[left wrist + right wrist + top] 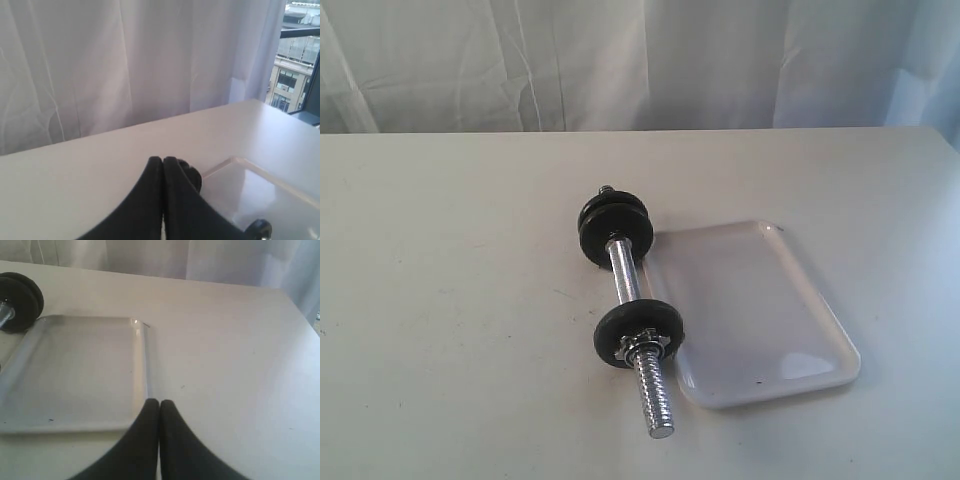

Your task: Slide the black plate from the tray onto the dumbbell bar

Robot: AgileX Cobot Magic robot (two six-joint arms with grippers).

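The dumbbell bar [623,268] lies on the table beside the left edge of the white tray [750,300], which holds nothing. The black plate [616,335] sits on the bar's near part, with the star-shaped nut [647,344] right in front of it and bare thread [653,395] beyond. Two black discs [615,228] sit on the far end. Neither gripper shows in the exterior view. My left gripper [162,160] is shut and empty, with the far discs [192,176] well below its tips. My right gripper [159,402] is shut and empty by the tray [80,370] rim.
The pale table [450,300] runs wide to the left, with a white curtain [620,60] behind its far edge. A window with buildings [295,75] shows at the right in the left wrist view. The far discs [20,300] show by the tray's corner.
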